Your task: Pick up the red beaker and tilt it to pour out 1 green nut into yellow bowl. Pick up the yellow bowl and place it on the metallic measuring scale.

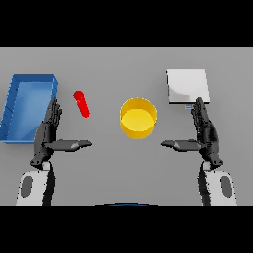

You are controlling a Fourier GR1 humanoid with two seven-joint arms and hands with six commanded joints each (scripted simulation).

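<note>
- Red beaker (81, 104) stands upright on the grey table (108, 163), only looks tilted in view, top end toward far-left, lower end toward near-right.
- It sits just fwd and to the right of the left hand (48, 136), not touching; beyond the thumb tip, beside the fingertips.
- Left hand: fingers straight, pointing away from the robot, thumb stuck out toward centre; holds nothing.
- Yellow bowl (138, 117) upright at table centre, between the two hands and a bit farther out; apart from both. Inside looks plain yellow, can't tell any nut.
- Right hand (205, 136): mirrors the left, fingers straight, thumb toward centre, nothing held.
- Metallic scale (187, 85) far-right, its near edge just beyond the right fingertips; contact can't tell.
- Blue tray (15, 99) far-left, beside left hand's fingers.
</note>
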